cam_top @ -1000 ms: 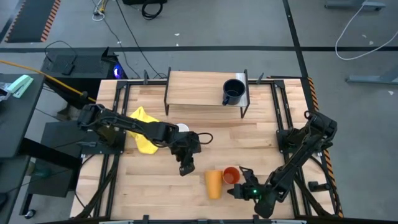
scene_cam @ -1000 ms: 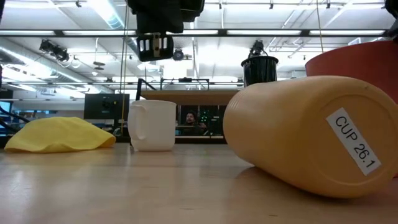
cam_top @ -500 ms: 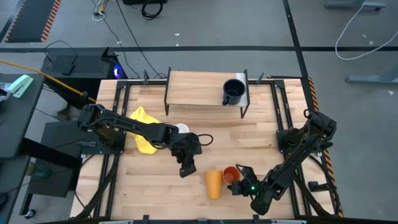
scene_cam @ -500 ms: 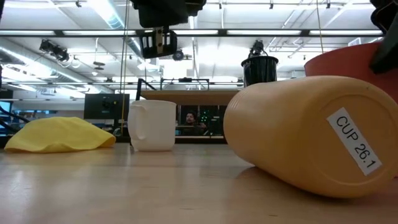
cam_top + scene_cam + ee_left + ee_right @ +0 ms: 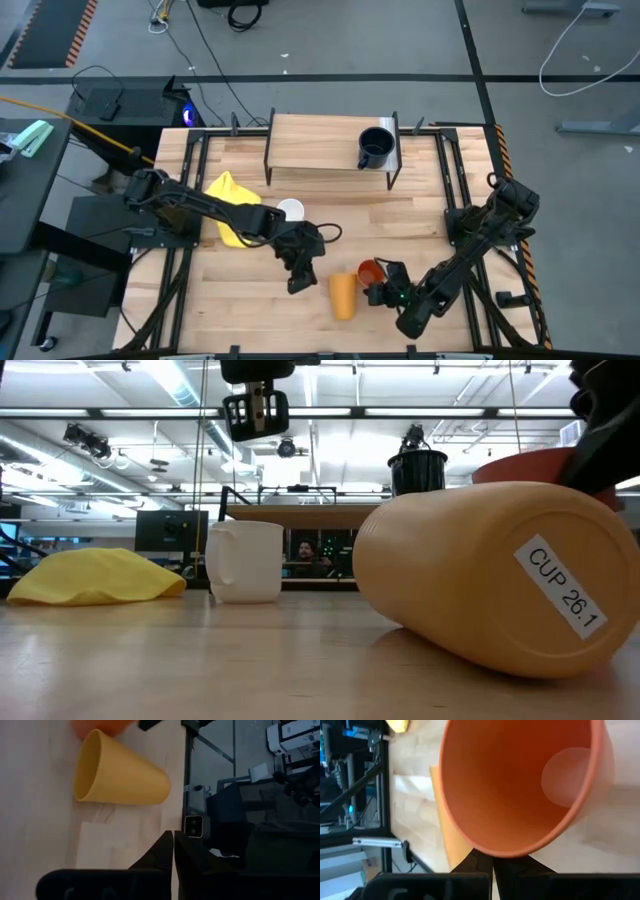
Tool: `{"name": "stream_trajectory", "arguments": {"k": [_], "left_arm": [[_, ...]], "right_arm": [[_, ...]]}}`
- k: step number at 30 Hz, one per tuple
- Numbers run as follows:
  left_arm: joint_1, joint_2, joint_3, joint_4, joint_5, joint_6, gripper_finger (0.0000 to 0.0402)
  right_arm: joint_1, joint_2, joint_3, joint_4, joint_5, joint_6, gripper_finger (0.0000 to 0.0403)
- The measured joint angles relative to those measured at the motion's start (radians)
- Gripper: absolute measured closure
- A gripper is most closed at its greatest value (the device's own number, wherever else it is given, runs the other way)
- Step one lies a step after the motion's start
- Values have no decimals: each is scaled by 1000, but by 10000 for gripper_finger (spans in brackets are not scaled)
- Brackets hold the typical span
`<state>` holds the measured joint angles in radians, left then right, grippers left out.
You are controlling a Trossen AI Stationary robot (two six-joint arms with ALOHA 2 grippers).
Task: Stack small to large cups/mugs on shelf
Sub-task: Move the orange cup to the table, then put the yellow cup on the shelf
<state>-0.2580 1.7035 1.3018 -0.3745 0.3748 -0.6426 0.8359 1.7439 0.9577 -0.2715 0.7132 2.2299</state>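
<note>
Much of the orange-red cup [image 5: 370, 271] is hidden from above by the right gripper [image 5: 383, 289], whose jaws are clamped on its rim; its smooth inside fills the right wrist view. The yellow-orange cup [image 5: 343, 295] is seen lying on its side beside it, labelled "CUP 26.1". The left gripper [image 5: 297, 284] is held nearby, jaws pressed together. The dark mug [image 5: 375, 147] is set on the shelf [image 5: 310, 143]; the white mug [image 5: 291, 210] is partly covered.

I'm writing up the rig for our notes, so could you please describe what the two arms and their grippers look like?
Both are dark, slender jointed arms. The left gripper has a black cable looping beside its wrist. The right gripper shows a small green light just behind it. Each has two dark fingers.
</note>
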Motion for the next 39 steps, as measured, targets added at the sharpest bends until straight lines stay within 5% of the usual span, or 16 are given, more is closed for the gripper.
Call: {"name": "stream_trajectory", "arguments": {"k": [21,31,39], "left_arm": [[-39,0,0,4,-20,0,385],[23,4,0,-6,-51,27,378],[114,93,0,3,108,52,387]], "right_arm": [[-102,0,0,-71,12,-7,378],[-7,-64,12,-43,22,-7,370],[53,-92,76,-137,88,-11,368]]}}
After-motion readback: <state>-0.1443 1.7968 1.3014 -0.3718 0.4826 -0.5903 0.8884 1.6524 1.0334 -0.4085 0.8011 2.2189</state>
